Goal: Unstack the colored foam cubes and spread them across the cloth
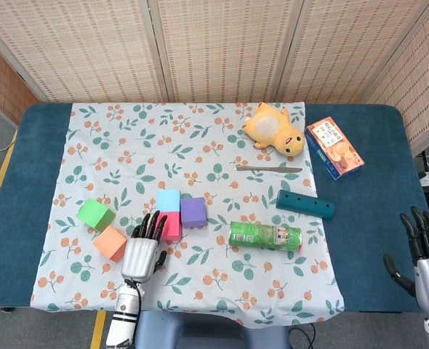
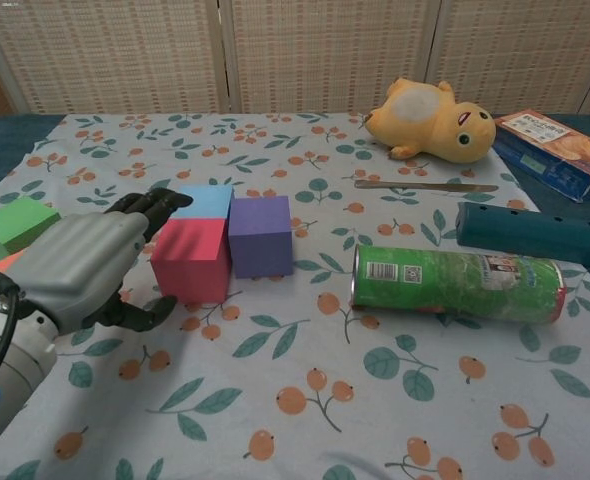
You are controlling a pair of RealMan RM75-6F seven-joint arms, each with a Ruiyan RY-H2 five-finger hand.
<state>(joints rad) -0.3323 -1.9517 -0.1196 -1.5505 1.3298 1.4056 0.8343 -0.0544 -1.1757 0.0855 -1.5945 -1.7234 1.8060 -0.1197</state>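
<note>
Left hand hovering empty, fingers apart, just beside pink cube; right hand idling open off the cloth. Orange cube and green cube sitting left; blue cube and purple cube lying behind and beside pink.

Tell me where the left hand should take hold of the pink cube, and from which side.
Probably from the left. The pink cube has the blue cube against its back and the purple cube close on its right, so grip its free front and left faces, or front and top. The left hand is already open at its left side.
</note>
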